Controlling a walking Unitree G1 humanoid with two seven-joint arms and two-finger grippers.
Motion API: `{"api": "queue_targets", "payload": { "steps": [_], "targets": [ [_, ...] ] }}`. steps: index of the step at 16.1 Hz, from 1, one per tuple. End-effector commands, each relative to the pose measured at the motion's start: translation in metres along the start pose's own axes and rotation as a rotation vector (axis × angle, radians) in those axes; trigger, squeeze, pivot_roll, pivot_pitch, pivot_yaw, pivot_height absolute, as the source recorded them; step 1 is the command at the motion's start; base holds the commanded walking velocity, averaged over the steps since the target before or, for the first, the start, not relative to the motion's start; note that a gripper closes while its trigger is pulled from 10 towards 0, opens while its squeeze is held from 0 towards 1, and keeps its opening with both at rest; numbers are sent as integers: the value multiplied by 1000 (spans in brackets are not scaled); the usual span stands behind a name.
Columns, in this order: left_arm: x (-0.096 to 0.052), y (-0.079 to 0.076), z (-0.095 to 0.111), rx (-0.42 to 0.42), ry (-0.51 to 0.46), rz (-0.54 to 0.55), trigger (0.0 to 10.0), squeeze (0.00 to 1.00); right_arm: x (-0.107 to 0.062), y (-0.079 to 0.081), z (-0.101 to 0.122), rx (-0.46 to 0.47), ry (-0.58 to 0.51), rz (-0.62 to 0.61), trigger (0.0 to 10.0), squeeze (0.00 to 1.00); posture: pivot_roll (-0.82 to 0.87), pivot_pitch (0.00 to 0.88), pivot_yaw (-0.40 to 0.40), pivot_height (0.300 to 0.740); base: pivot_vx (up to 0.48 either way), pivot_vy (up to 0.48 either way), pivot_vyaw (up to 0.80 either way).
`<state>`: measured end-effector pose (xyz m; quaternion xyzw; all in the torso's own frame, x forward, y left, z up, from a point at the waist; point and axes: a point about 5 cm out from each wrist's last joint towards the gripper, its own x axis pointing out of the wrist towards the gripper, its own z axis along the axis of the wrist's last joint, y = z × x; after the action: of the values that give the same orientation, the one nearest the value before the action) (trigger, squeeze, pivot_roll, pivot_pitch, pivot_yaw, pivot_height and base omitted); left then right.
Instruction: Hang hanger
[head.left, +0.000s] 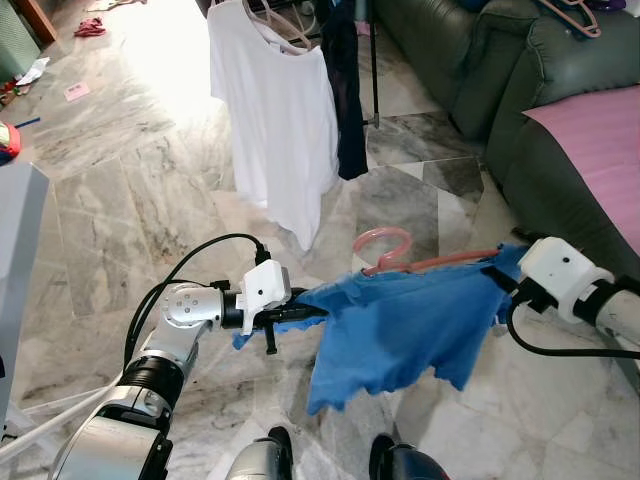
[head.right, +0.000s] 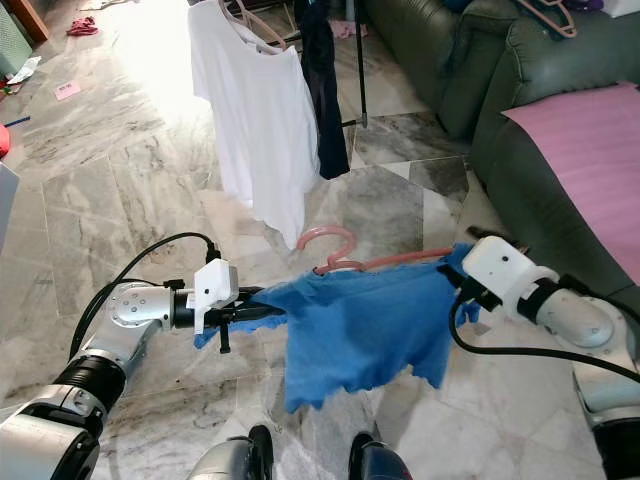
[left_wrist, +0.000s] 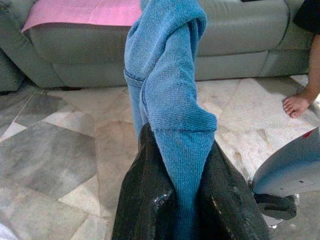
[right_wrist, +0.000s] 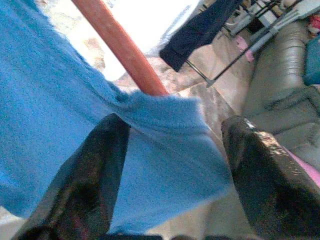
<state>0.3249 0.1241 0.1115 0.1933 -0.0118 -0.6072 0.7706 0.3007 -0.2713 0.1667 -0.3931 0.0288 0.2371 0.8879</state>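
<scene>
The left gripper (head.left: 300, 312) is clamped on one end of the blue shirt (head.left: 400, 330), while the right gripper (right_wrist: 172, 165) straddles the other end with its fingers spread. The shirt is already on the pink hanger (head.left: 385, 250), held well short of the clothes rack (head.left: 372, 60). By the look of it, carrying it there and hooking it on remain.

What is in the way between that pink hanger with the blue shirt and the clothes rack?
Nothing visible: bare marble floor lies between the pink hanger and the rack, though the white shirt and a dark garment already hang there.
</scene>
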Motion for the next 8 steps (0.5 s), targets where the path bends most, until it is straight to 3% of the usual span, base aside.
{"api": "queue_targets", "payload": {
  "steps": [1,8],
  "targets": [
    [-1,0,3,21,-22,-4,0,0,2,6,-2,19,-1,32,0,0,-14,248,69,740,0,0,0],
    [1,-1,4,18,-27,-2,0,0,5,6,-2,31,-14,18,0,0,-16,246,71,740,0,0,0]
  ]
}}
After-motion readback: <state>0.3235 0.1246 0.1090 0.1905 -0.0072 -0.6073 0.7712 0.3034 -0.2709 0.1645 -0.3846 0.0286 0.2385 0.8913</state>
